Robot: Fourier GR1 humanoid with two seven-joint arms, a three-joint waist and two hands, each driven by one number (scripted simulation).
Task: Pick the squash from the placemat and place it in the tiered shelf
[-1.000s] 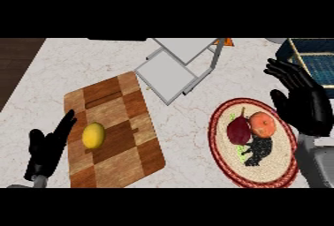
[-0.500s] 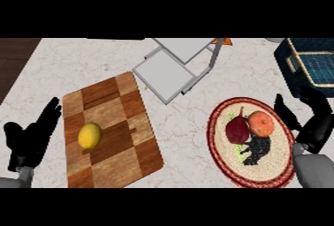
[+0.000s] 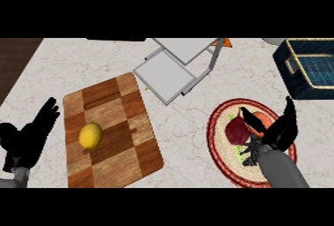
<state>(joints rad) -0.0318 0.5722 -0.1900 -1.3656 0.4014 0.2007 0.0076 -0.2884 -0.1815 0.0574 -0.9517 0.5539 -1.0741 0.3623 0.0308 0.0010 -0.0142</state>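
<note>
Lying on the placemat (image 3: 214,132), squash (image 3: 235,131) sits beside right hand (image 3: 272,140).

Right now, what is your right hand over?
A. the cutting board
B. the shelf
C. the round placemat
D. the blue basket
C: the right hand hangs over the placemat at the view's right, fingers straight above the food on it, well away from the board.
</note>
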